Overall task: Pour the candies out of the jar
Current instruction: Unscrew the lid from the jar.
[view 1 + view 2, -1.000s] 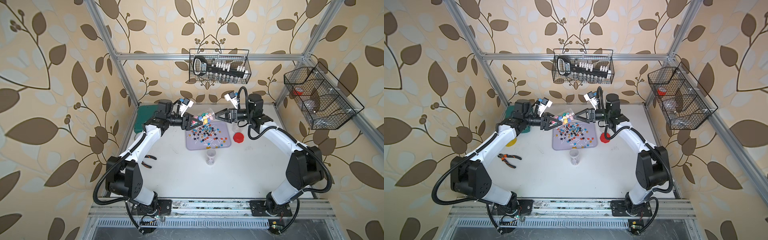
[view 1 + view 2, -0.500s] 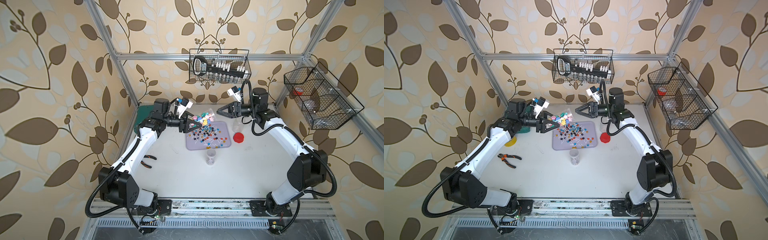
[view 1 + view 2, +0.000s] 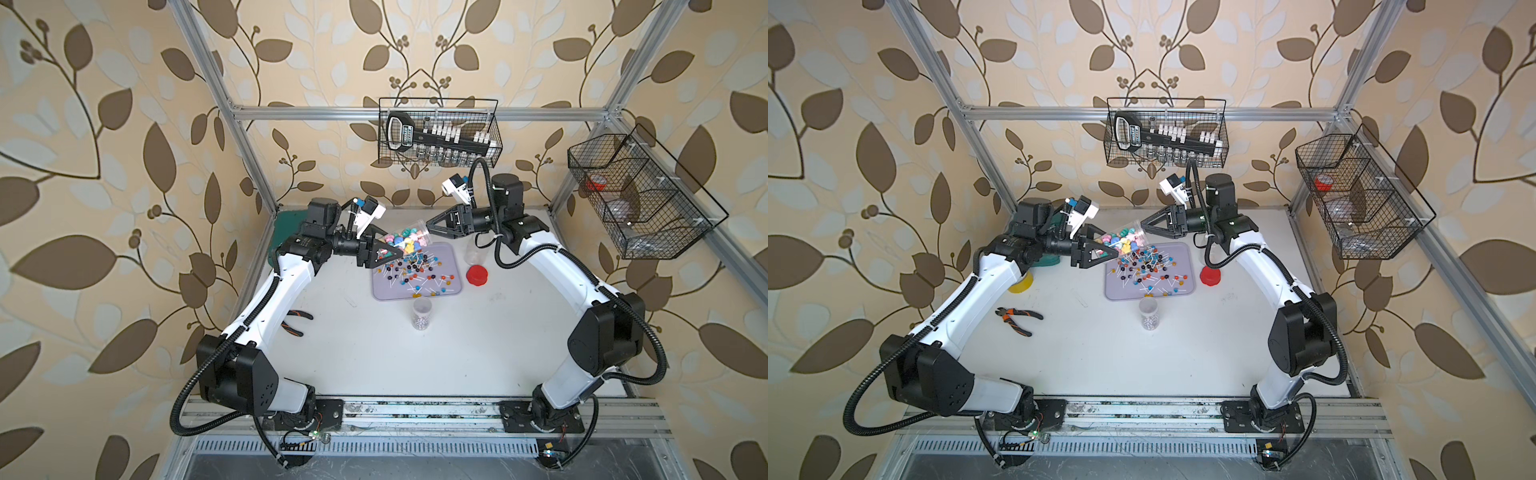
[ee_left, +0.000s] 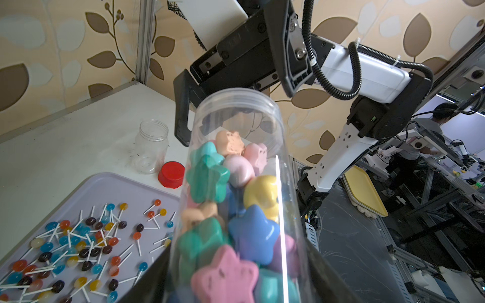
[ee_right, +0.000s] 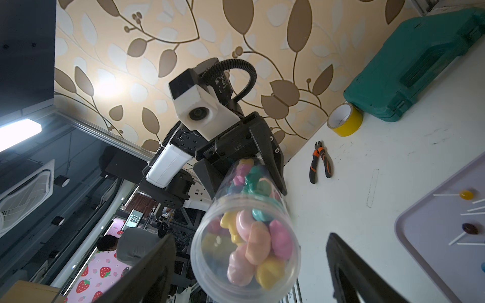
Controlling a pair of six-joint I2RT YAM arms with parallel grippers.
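Clear jar [image 3: 409,236], closed with a clear lid, up in the air over the far edge of the lavender tray [image 3: 454,286], slanted, mouth toward the right gripper [image 3: 430,226]. Filled with pastel star-shaped candies [image 4: 210,178] to just short of the rim. Base end clamped between the fingers [image 5: 273,162] of the left gripper [image 3: 390,250]. Base itself cut off at the frame edge in the left wrist view, masked by those fingers in both top views. Mouth higher or lower than base: cannot tell from above.

Right gripper's fingers [image 5: 343,262] spread wide, one on each side of the jar mouth, with gaps to the rim, gripping nothing. Both of them [image 4: 181,112] seen from the left wrist.

Lollipops [image 3: 415,270] scattered over the tray, the farthest ones hidden beneath jar and left gripper from above. Tray cropped in both wrist views.

Empty jar [image 4: 151,147] upright just beside a red lid [image 3: 476,275], off the tray's right edge, half lost behind the right arm's cable in the top views. Small jar [image 3: 422,313] upright just beside the tray's near edge, contents too fine to make out. Pliers [image 3: 1017,320], partly under the left arm in a top view. Yellow tape roll [image 3: 1019,283] and green case [image 5: 414,65] in the far left corner, largely covered by that arm.

Broad bare table [image 3: 478,353] between tray and near rail. Wire basket [image 3: 438,133] on the back wall above the right wrist.
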